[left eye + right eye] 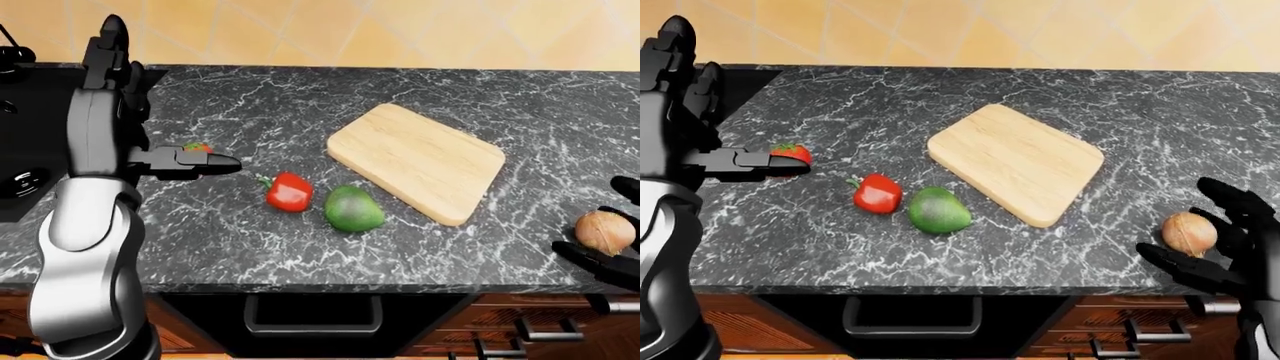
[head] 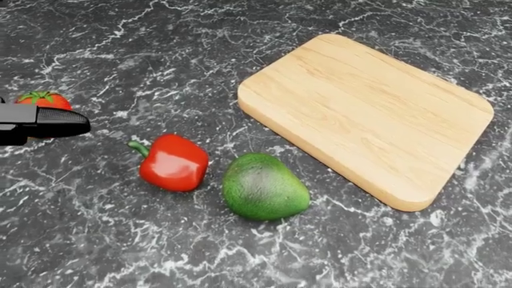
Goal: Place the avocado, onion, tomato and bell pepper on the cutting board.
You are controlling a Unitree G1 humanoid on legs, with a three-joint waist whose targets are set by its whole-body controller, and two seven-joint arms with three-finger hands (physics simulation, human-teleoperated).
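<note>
Marble counter (image 2: 96, 240): spread right fingers (image 1: 1175, 266) cup onion (image 1: 1189, 233); left fingers (image 1: 205, 162) extended, no writing

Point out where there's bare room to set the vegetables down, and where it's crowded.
The cutting board is entirely bare. Open counter runs from the board's right edge toward the onion, which sits between the right hand's open fingers. It is crowded left of the board: avocado, bell pepper, then the tomato by the left hand.
</note>
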